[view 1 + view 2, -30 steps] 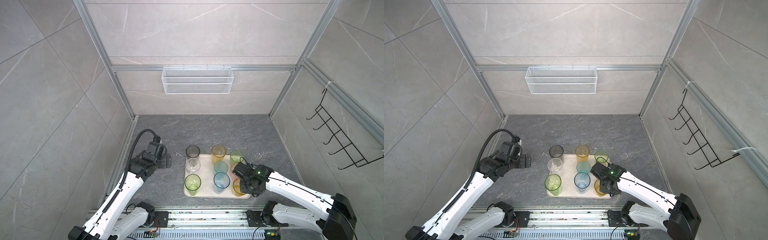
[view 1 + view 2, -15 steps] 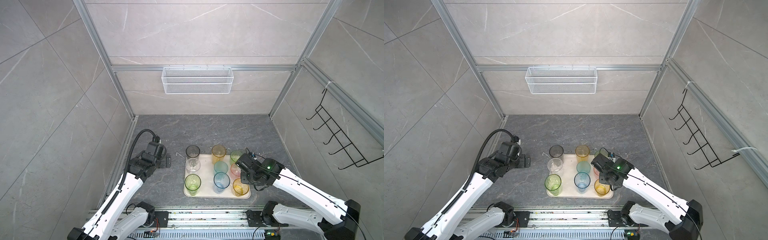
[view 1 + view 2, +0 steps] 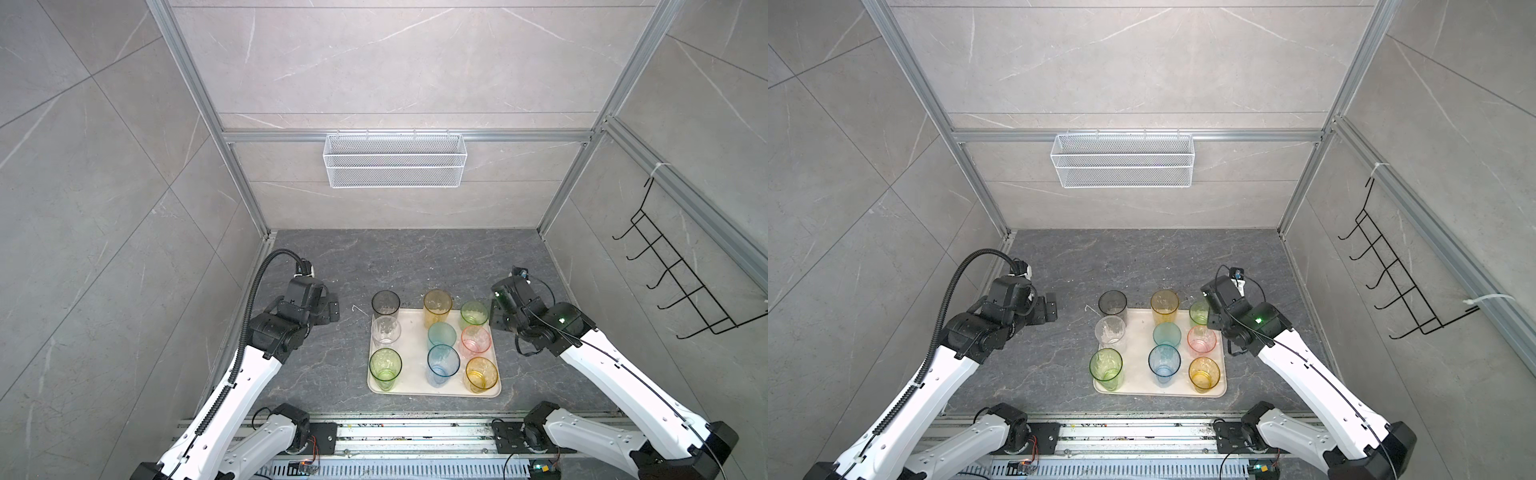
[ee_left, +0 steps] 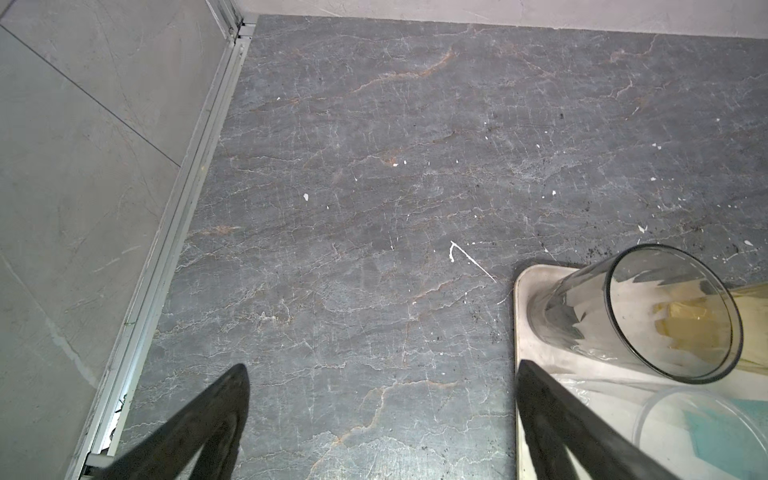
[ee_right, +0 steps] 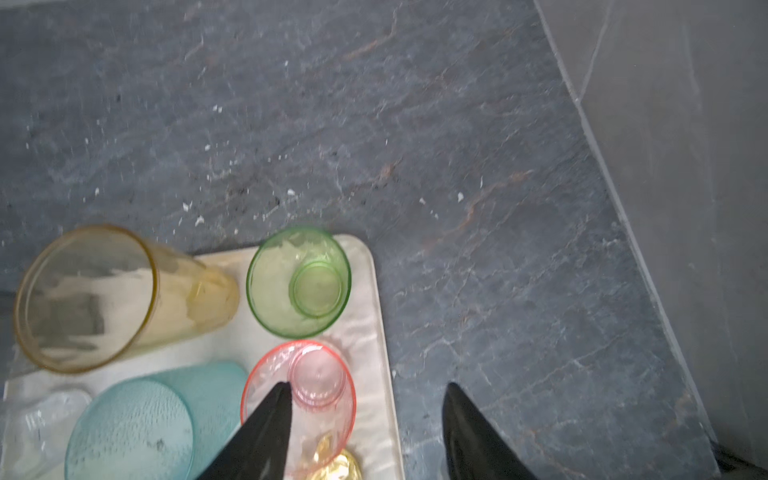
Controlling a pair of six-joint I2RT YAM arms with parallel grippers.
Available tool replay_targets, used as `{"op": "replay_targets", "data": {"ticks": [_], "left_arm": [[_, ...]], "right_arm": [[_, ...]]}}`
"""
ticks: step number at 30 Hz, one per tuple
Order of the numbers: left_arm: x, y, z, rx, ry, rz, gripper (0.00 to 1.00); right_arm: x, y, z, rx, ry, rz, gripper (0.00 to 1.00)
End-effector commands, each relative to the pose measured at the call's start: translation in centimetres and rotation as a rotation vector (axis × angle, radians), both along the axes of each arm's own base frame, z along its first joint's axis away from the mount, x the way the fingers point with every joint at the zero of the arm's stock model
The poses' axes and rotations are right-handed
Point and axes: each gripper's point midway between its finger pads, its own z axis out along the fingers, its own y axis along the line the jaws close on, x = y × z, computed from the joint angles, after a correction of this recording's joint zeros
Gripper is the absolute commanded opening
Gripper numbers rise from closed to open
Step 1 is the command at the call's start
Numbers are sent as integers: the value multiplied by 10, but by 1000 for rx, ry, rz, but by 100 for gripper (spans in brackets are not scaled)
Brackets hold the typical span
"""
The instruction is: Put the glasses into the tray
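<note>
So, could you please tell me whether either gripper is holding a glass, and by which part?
Nothing is held: the left gripper and the right gripper both stand open and empty.

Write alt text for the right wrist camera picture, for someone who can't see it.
The right hand, open and empty, hovers over a corner of the cream tray, which holds the pink glass, green glass, teal glass and tall amber glass, all upright. Dark grey stone surface lies beyond the tray.

Soft, even light fills both top views, and the back wall point(image 3: 395, 62) looks bright. The glasses point(image 3: 443, 361) throw only faint shadows on the tray point(image 3: 409, 332). The right wrist view is blurry and darker; the left wrist view is sharp
</note>
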Motion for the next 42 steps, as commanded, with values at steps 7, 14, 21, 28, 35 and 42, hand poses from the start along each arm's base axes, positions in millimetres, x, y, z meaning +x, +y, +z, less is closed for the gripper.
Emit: {"op": "replay_targets", "data": {"ticks": [7,14,21,28,35,42], "left_arm": [[42,25,26,123,-283,154,100],[66,59,-2,241,-369,265,100],[85,93,-66,261,-376,337,100],[100,103,-113,281,-338,315,100],[112,101,-140,219,-294,243,100],[107,94,-141,170,-346,184,100]], "right_arm": [[77,-33,20,-51,-243,-76,82],[102,-88,-12,-115,-281,-252,96],[114,-125,-50,-198,-347,-301,99],[113,-129,-78,-262,-362,-262,99],[110,-110,-73,-225,-443,-131,99],[105,-95,-91,-202,-411,-26,99]]}}
